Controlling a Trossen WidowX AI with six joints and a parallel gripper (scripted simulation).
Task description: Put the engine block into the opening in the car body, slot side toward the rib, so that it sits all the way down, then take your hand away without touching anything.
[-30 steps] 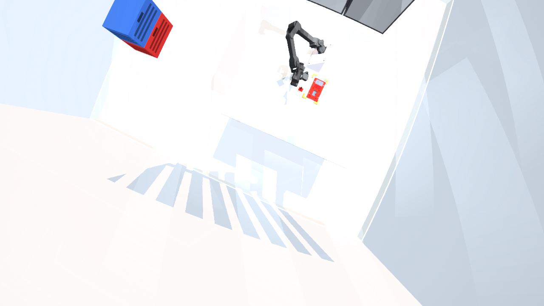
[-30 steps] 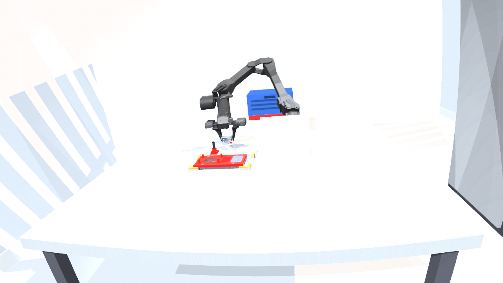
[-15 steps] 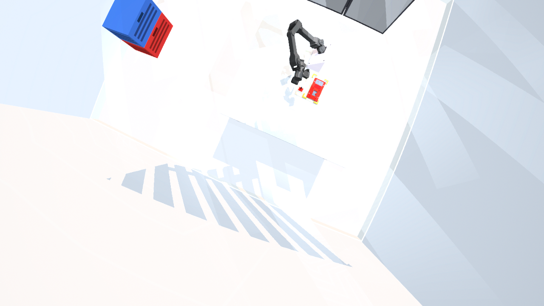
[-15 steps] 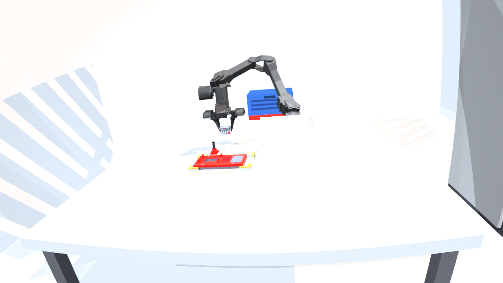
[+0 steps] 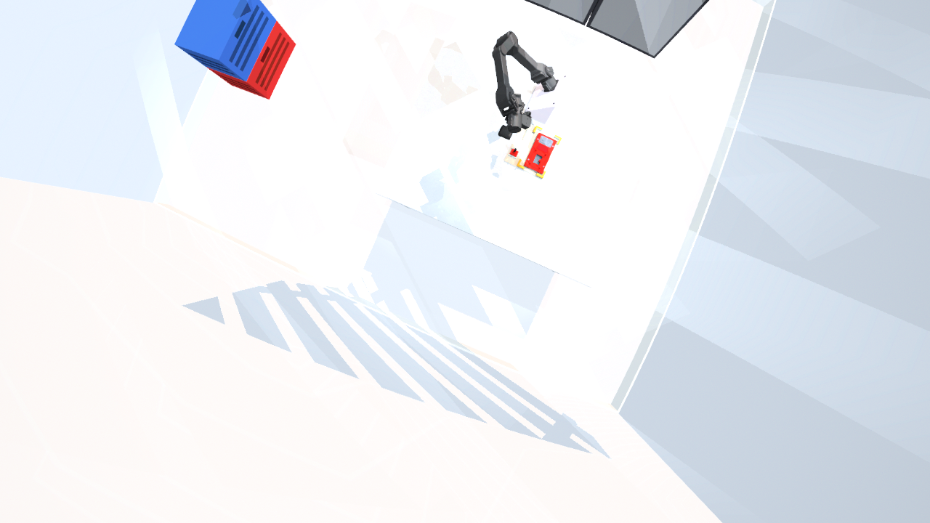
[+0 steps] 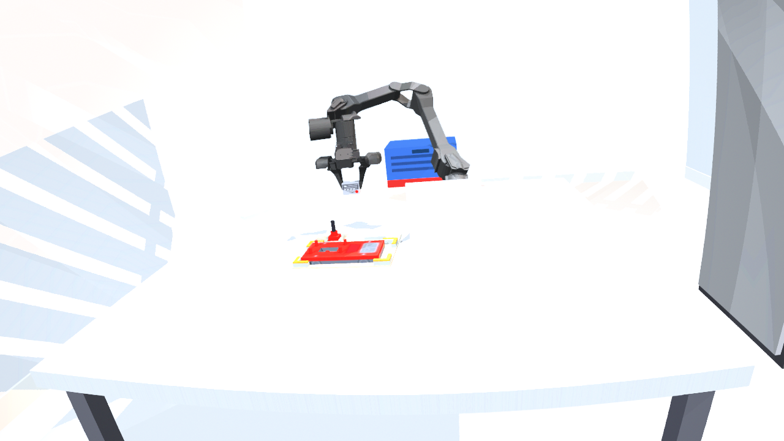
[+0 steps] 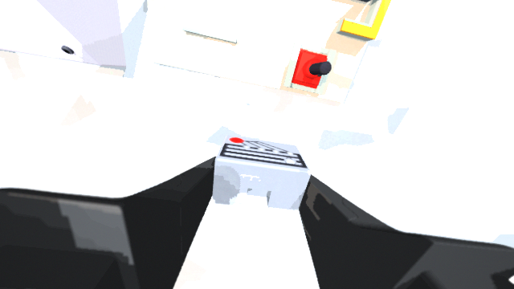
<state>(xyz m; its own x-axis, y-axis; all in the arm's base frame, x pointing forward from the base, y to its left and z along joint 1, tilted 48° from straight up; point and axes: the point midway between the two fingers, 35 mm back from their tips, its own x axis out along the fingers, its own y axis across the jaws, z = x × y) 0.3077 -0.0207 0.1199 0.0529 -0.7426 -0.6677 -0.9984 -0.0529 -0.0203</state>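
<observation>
The engine block (image 6: 350,187) (image 7: 261,181) is a light grey block with dark grille lines and a red dot on top. My gripper (image 6: 350,186) (image 7: 258,168) is shut on it and holds it in the air, behind and above the car body in the exterior view. A notch shows low in its face toward the wrist camera. The red car body (image 5: 534,162) (image 6: 350,250) lies flat between yellow corner brackets. Its dark opening (image 5: 538,157) (image 6: 329,249) is empty. The rib inside the opening cannot be made out. In the top view the arm hides the block.
A red piece with an upright black handle (image 5: 514,152) (image 6: 333,234) (image 7: 307,70) stands beside the car body, on the arm's side. A yellow corner bracket (image 7: 359,30) is at the wrist view's top right. Blue and red crates (image 5: 227,38) (image 6: 413,158) stand far off.
</observation>
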